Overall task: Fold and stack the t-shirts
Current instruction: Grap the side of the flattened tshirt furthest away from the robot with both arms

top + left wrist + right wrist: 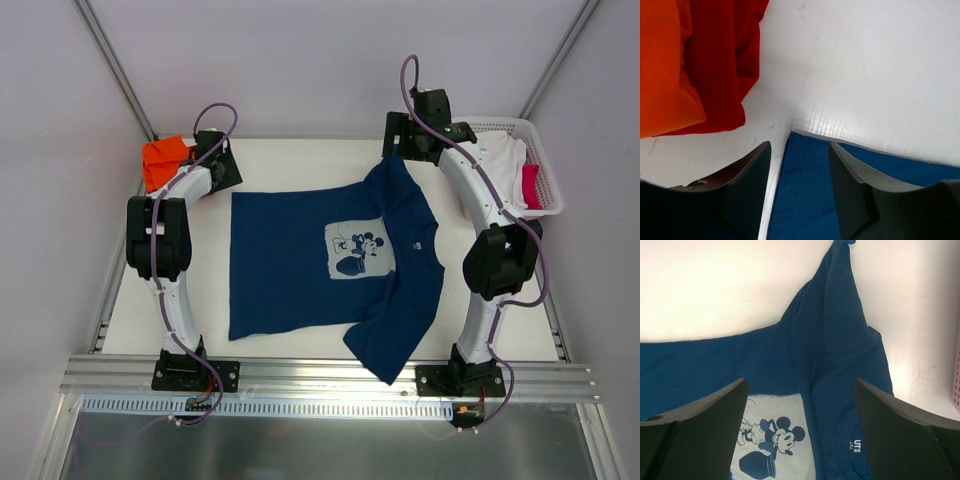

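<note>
Left wrist: red tee (pixel 725 65) beside orange tee (pixel 665 65) | top external: basket (pixel 550 170)

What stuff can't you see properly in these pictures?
1. Basket, top view: the right arm covers part, so the bunched clothes inside cannot be counted.
2. Orange shirt, top view: partly under the left arm; in the left wrist view it and the red shirt run off the edges.
3. Navy shirt, right wrist view: the tip of its sleeve runs off the top edge.
</note>
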`<action>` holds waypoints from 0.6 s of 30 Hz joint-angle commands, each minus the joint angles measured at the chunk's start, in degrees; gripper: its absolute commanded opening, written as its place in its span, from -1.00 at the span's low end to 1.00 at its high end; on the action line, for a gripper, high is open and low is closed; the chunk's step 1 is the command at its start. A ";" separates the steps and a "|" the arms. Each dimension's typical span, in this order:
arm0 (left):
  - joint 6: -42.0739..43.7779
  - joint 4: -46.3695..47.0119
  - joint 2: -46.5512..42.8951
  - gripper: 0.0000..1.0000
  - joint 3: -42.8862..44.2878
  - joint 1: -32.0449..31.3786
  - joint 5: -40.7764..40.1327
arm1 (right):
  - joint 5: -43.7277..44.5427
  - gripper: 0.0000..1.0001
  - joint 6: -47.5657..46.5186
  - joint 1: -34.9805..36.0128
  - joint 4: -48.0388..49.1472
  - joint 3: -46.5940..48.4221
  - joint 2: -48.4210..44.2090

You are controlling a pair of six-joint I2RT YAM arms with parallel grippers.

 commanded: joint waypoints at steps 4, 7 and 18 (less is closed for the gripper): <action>-0.77 -7.37 3.32 0.00 6.26 2.10 3.73 | -2.38 0.79 1.15 -1.07 2.17 -0.91 -2.69; -1.74 -8.96 4.12 0.02 6.53 2.54 5.31 | -2.65 0.79 1.15 -1.24 2.52 -1.44 -3.40; -2.45 -12.65 7.54 0.00 9.34 2.54 10.94 | -3.79 0.79 3.08 -1.51 3.75 -3.37 -4.81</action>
